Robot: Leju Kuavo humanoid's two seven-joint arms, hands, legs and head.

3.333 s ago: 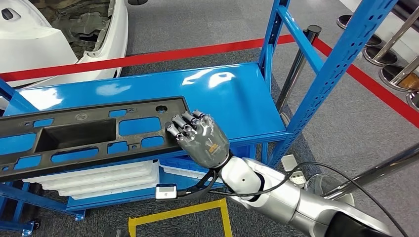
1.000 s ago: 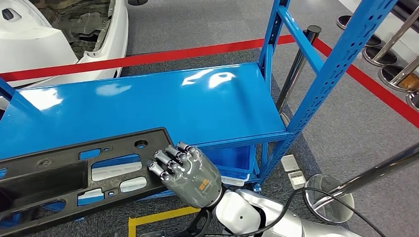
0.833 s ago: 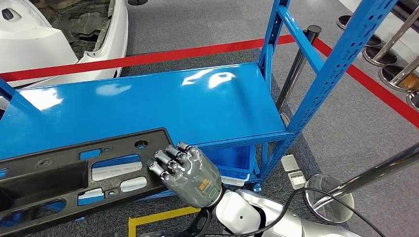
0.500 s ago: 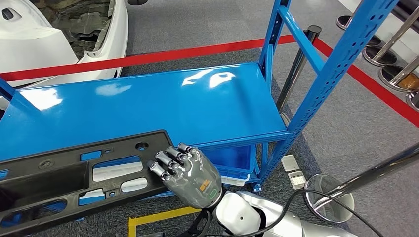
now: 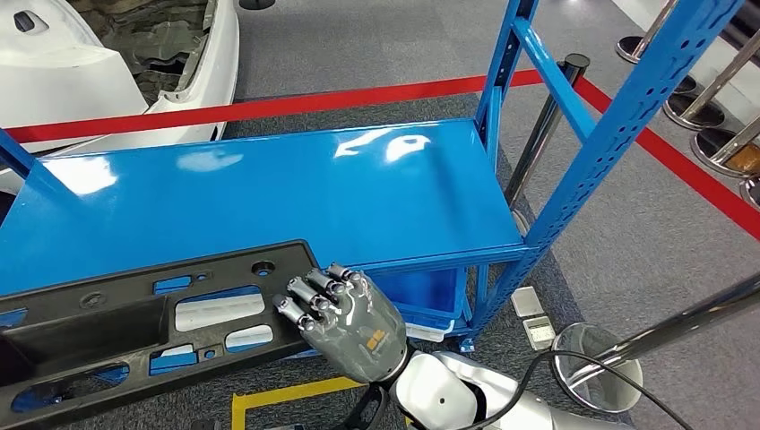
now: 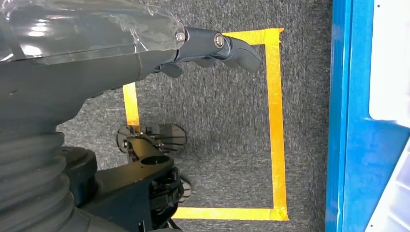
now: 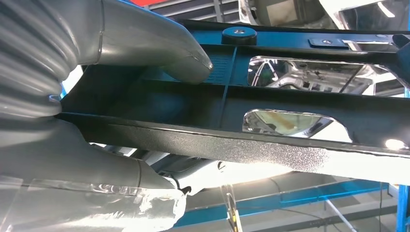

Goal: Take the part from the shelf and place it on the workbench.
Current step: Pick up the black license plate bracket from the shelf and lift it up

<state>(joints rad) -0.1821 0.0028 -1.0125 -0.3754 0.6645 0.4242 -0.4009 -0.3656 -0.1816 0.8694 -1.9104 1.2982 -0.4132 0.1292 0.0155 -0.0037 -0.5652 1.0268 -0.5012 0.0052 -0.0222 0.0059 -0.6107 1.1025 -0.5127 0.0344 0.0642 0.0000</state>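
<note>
Your right hand [image 5: 345, 318] grips the end of the long black part [image 5: 134, 331], held out in front of the blue shelf [image 5: 269, 193]. Your left hand [image 6: 145, 43] holds nothing, fingers apart.

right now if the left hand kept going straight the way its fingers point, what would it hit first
Probably the blue shelf frame. The left hand holds nothing and points across bare grey carpet and a yellow tape line toward it, though depth is unclear.

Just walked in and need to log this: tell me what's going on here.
The right robot hand grips one end of a long black plastic part, thumb under its edge in the right wrist view. The part is off the blue shelf, its held end past the front edge, over the carpet. The left robot hand hangs over a yellow tape square, holding nothing.
</note>
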